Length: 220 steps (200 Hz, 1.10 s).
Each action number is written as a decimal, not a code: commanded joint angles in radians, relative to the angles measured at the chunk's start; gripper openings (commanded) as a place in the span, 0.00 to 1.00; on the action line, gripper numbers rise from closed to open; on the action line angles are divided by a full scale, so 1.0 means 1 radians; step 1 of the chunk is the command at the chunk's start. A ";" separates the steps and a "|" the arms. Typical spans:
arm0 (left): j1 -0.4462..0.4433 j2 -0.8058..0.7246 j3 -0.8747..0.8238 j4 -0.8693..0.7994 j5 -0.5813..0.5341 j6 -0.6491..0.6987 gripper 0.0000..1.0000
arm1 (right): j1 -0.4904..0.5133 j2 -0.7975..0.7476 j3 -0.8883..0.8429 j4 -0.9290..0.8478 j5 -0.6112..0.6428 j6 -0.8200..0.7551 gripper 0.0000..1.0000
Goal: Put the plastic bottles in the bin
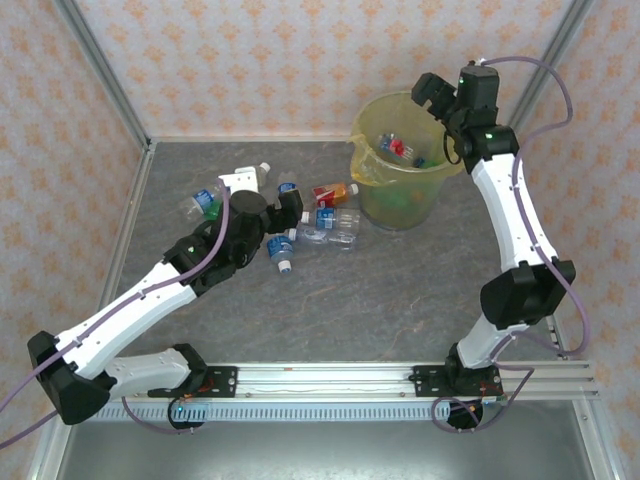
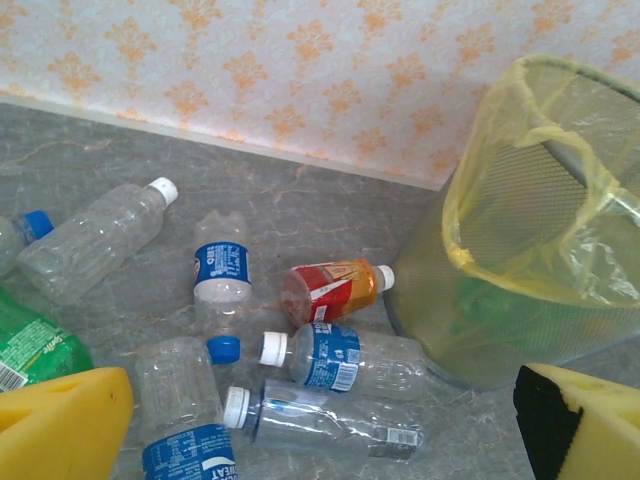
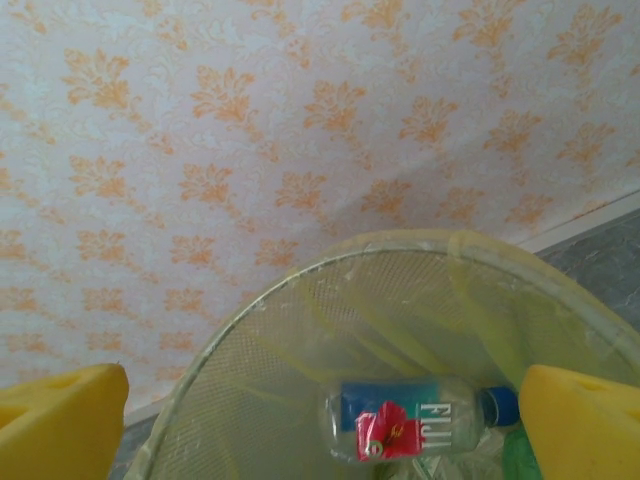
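Arching over the bin — right arm, fingers spread wide.

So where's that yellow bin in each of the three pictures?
Top external: the bin stands upper right, by the back wall.
Left wrist: the bin is on the right, beyond the scattered bottles.
Right wrist: the bin is at bottom centre, seen from above, with a Fiji bottle inside.
Shared landmark: the orange-patterned wallpaper behind the bin.

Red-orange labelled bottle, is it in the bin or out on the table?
Out: the red-orange bottle lies on its side on the table, beside the bin.
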State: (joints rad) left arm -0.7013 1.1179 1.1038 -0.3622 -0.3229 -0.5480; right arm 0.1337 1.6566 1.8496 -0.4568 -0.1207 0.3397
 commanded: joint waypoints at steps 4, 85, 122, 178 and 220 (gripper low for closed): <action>0.031 0.013 -0.028 -0.026 0.002 -0.081 0.99 | -0.003 -0.104 -0.057 0.016 -0.092 0.008 1.00; 0.149 0.123 -0.199 -0.048 0.207 -0.280 0.89 | 0.067 -0.320 -0.243 0.062 -0.191 -0.017 1.00; 0.149 0.198 -0.286 0.007 0.291 -0.363 0.80 | 0.078 -0.372 -0.291 0.063 -0.197 -0.020 1.00; 0.124 0.262 -0.385 0.151 0.352 -0.422 0.69 | 0.080 -0.404 -0.335 0.067 -0.211 -0.020 1.00; 0.094 0.322 -0.391 0.205 0.344 -0.414 0.69 | 0.084 -0.415 -0.357 0.070 -0.215 -0.016 1.00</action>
State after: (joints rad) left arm -0.5945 1.4071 0.7231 -0.2279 0.0200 -0.9459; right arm 0.2073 1.2739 1.5070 -0.4187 -0.3195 0.3355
